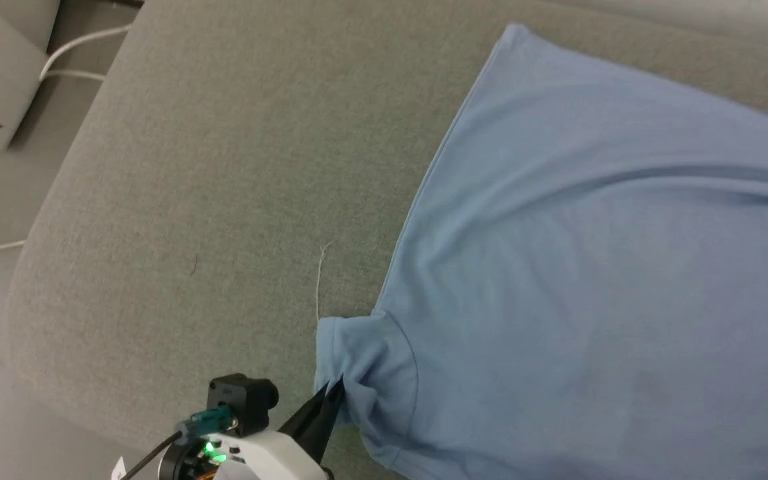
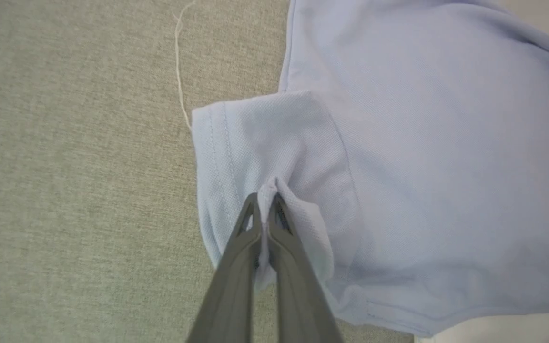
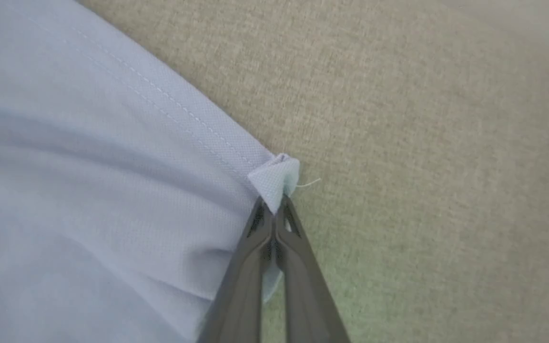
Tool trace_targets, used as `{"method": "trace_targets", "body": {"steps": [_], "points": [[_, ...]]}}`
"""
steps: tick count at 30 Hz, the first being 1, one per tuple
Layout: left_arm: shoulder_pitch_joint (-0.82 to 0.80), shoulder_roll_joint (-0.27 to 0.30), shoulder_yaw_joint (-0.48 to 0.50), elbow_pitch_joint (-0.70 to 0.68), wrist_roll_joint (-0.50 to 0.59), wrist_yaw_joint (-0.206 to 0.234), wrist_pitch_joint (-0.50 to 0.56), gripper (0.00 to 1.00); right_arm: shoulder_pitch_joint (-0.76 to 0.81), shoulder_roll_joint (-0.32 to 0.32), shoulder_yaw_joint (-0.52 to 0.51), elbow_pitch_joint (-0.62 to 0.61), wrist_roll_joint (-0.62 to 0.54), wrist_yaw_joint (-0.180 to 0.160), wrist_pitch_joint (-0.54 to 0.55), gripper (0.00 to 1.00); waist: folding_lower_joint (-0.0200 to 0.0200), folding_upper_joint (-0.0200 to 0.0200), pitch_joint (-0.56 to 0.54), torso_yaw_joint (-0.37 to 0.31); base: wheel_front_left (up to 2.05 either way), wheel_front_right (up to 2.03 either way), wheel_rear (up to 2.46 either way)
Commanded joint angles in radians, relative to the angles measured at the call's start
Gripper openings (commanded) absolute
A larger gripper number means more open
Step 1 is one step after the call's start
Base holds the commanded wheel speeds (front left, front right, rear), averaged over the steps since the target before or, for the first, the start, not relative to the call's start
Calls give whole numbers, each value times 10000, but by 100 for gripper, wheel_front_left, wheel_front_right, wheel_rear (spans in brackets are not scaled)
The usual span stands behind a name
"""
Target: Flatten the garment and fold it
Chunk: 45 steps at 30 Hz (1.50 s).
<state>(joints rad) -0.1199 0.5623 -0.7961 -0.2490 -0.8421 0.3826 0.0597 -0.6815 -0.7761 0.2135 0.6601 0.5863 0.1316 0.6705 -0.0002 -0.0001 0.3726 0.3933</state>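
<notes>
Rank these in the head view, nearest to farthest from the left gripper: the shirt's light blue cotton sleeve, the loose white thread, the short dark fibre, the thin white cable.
1. Light blue cotton sleeve: pinched in the left gripper.
2. Loose white thread: just beyond the sleeve.
3. Short dark fibre: further left.
4. Thin white cable: top left.

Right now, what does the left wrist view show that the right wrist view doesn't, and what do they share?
Left wrist view: the left gripper shut on a pinch of the short sleeve of the light blue cotton shirt, with a loose pale thread beside the sleeve. Right wrist view: the right gripper shut on a folded corner of the stitched hem. Both: that shirt lying on a grey-green woven cushion.
</notes>
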Motion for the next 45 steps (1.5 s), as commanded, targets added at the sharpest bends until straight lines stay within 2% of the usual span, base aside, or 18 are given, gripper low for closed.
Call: {"method": "trace_targets", "body": {"steps": [1, 7, 13, 19, 20, 24, 28, 29, 30, 37, 41, 45], "points": [[135, 56, 74, 58, -104, 64, -90, 0, 773, 53, 123, 75, 261, -9, 20, 0, 2, 1, -1187, -872, 0, 0, 0], [726, 215, 297, 156, -484, 179, -264, 0, 2844, -304, -138, -1343, 1076, -9, -45, 0, 2, 1, -2129, -1410, 0, 0, 0], [1269, 258, 507, 254, -820, 244, -538, 0, 5438, -205, -1474, -2861, 1516, -9, 209, 0, 2, 1, -2735, -1738, 0, 0, 0], [1584, 186, 680, 377, -1047, 261, -811, 0, 8082, 800, -3123, -4390, 1060, -9, 1224, 0, 2, 1, -3064, -1930, 0, 0, 0], [1584, 186, 680, 377, -1047, 261, -811, 0, 8082, 800, -3123, -4390, 1060, -9, 1224, 0, 2, 1, -3064, -1930, 0, 0, 0], [1646, 116, 720, 492, -1120, 212, -925, 0, 9164, 1748, -3903, -5297, 548, -9, 1815, 0, 2, 1, -3129, -1976, 0, 0, 0], [1605, 77, 696, 613, -1120, 130, -961, 0, 9462, 2309, -4227, -5886, 135, -9, 2164, 0, 2, 1, -3147, -1954, 0, 0, 0], [1579, 70, 686, 634, -1110, 105, -967, 0, 9401, 2359, -4279, -6043, 45, -9, 2179, 44, 2, 1, -3144, -1935, 0, 0, 0], [1549, 62, 675, 653, -1098, 80, -972, 0, 9312, 2376, -4331, -6182, -55, -9, 2197, 100, 2, 1, -3129, -1907, 0, 0, 0], [1219, -17, 561, 598, -889, -56, -1000, 0, 7798, 2021, -4019, -7465, 111, -9, 2500, 100, 2, 1, -2601, -1457, 0, 0, 0], [854, -146, 439, 466, -636, -77, -992, 0, 6341, 1713, -3344, -7915, 377, -9, 2682, 100, 2, 1, -1965, -969, 0, 0, 0], [429, -376, 239, 317, -363, -134, -952, 0, 4699, 1485, -2372, -7751, 347, -9, 2887, 100, 2, 1, -1285, -392, 0, 0, 0]]}}
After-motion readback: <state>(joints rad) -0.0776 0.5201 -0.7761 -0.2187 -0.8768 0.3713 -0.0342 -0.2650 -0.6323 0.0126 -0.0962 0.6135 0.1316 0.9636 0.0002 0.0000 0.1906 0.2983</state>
